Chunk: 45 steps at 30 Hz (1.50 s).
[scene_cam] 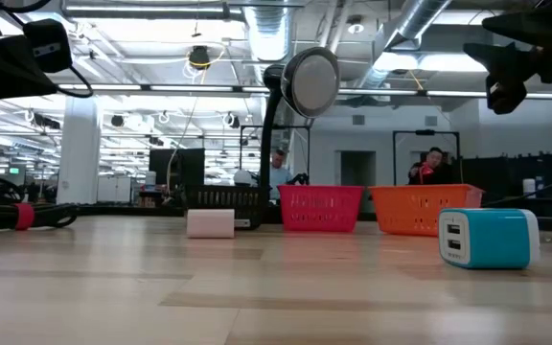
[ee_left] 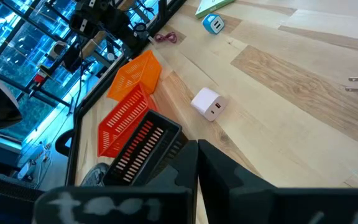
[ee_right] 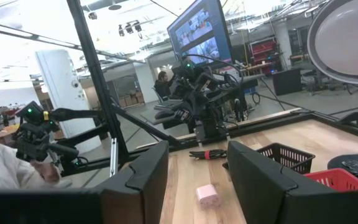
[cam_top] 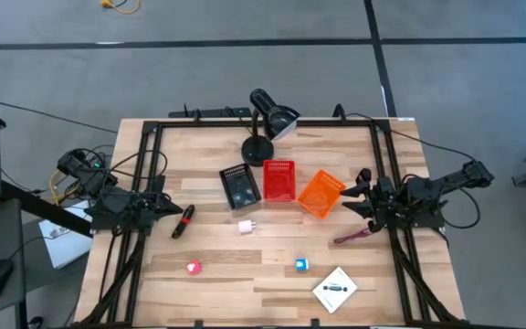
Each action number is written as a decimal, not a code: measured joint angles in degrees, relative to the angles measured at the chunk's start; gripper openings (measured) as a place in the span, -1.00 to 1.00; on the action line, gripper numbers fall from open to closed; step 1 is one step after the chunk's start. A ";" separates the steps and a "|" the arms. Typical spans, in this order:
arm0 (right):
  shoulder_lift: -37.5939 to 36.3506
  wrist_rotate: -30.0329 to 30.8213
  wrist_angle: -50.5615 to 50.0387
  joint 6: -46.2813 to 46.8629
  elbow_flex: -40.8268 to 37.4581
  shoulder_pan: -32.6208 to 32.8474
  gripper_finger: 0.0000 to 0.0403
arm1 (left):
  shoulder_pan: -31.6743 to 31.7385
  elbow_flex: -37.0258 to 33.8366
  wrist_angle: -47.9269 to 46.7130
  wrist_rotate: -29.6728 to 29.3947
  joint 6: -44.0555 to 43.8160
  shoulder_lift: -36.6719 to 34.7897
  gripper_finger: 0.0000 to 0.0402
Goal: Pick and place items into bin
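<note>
Looking down, I see nothing binned yet. My right gripper (cam_top: 359, 190) hangs open at three o'clock, holding nothing; the left gripper (cam_top: 164, 206) is shut at nine. Cable bundle, cord (cam_top: 356, 235), cube (cam_top: 301, 265) and card (cam_top: 334, 289) lie loose below the bins (cam_top: 278, 180).

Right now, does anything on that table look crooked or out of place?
Yes: the orange basket sits turned at an angle, beside the upright red basket, while the black basket stands nearly square. Small items lie scattered on the table, none in a basket.
</note>
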 joint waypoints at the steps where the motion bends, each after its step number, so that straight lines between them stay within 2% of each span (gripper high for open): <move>1: 0.01 -0.01 0.01 0.00 0.01 -0.01 -0.21 | 0.02 -0.01 0.00 0.02 0.00 0.00 -1.00; 10: 0.00 0.00 0.01 0.00 -0.01 -0.01 -0.21 | 0.00 -0.04 4.65 -0.65 1.43 0.02 -1.00; 25: 0.01 0.00 -0.02 0.00 0.01 0.00 -0.21 | 0.00 -0.04 4.61 -0.86 1.20 0.02 -1.00; 29: -0.01 0.00 0.00 0.00 -0.01 -0.02 -0.21 | 0.00 -0.04 4.66 0.73 -3.78 0.02 -1.00; 32: 0.01 0.00 -0.01 0.00 0.00 0.00 -0.21 | 0.00 -0.04 4.68 1.00 -4.35 0.02 -1.00; 36: 0.01 -0.01 0.01 0.00 0.00 -0.01 -0.21 | 0.00 -0.04 4.68 0.73 -1.35 0.02 -1.00; 42: 0.00 0.00 -0.01 0.00 0.01 0.00 -0.21 | 0.00 -0.04 4.95 -3.40 6.17 0.02 -1.00; 45: 0.01 0.00 -0.01 0.00 0.01 -0.01 -0.21 | 0.02 -0.04 5.15 -3.62 6.94 0.02 -1.00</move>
